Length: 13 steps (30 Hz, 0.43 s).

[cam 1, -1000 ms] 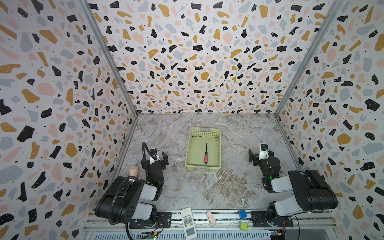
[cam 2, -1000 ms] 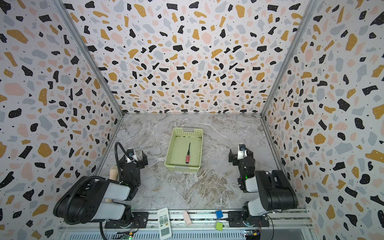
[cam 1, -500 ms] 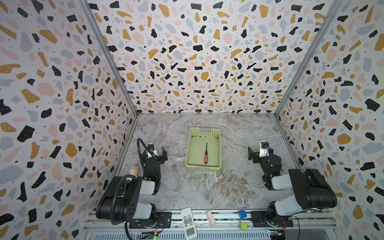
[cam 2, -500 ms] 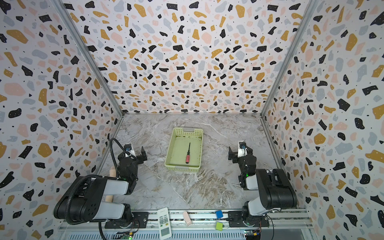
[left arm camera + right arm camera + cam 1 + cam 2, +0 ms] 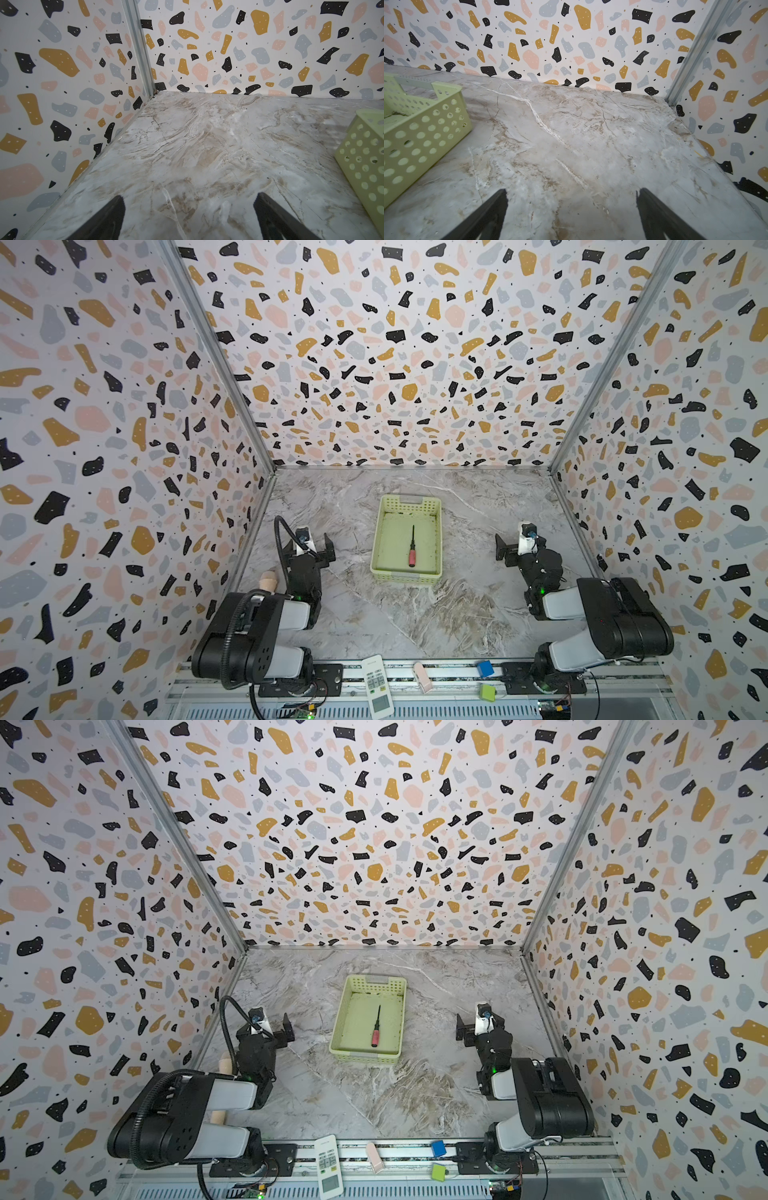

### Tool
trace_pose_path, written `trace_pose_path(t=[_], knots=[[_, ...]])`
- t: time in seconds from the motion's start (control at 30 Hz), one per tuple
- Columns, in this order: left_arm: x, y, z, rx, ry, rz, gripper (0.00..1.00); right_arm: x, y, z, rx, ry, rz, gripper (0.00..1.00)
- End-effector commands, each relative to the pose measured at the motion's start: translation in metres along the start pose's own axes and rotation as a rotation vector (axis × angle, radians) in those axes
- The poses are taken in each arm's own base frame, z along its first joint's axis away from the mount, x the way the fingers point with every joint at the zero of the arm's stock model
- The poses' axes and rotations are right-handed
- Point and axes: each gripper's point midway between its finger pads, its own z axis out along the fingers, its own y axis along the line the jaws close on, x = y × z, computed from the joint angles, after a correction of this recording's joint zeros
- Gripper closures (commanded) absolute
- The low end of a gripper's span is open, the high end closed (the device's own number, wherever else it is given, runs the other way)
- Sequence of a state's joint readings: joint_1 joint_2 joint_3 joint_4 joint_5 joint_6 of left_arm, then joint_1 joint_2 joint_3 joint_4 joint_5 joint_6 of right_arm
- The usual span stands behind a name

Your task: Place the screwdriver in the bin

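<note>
1. Both top views, task items: the screwdriver (image 5: 412, 552) lies flat on the floor of the bin (image 5: 410, 503), about mid-floor and apart from all 4 walls. Its pinkish-red handle points toward the front rail (image 5: 453, 680) and its black shaft toward the back. The bin stands near the middle of the marbled table (image 5: 415, 622).
2. Both top views, arms: the left gripper (image 5: 308, 548) sits off the bin's left side and the right gripper (image 5: 521, 548) off its right side. Each is well apart from the bin, jaws spread and holding nothing. Only bare tabletop separates each gripper from the bin.
3. Both top views, surroundings: a beige object (image 5: 267, 578) stands by the left wall, partly hidden by the left arm, so its kind cannot be told. On the front rail lie a white remote control (image 5: 377, 686), a pink block (image 5: 422, 677), a blue cube (image 5: 484, 668) and a green cube (image 5: 487, 692), all well apart from the bin.
4. Left wrist view: the left gripper (image 5: 188, 195) shows 2 dark fingers set wide over bare table (image 5: 207, 135). A perforated corner of the bin (image 5: 365, 158) enters at the frame edge, and terrazzo-patterned walls (image 5: 62, 83) close the corner beyond.
5. Right wrist view: the right gripper (image 5: 572, 190) also shows 2 dark fingers set wide, with nothing between them. The bin (image 5: 425, 128) stands off to one side with a handle cut-out visible, and bare table (image 5: 591, 135) lies ahead.
</note>
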<state>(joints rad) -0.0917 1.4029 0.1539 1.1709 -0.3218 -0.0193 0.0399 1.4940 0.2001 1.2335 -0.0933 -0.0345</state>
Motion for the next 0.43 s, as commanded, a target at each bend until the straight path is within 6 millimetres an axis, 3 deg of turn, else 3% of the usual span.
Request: trace_pose_path(t=[0.0,0.4], knots=[[-0.0139,0.0003,0.0019,0.0,-0.044,-0.021,0.0,-0.0072,-0.0004,0.0026,0.004,-0.018,0.001,0.01],[-0.0139,0.0004,0.0019,0.0,-0.044,-0.022,0.0,-0.0068,-0.0005,0.0033,0.004,-0.015,0.001,0.01]])
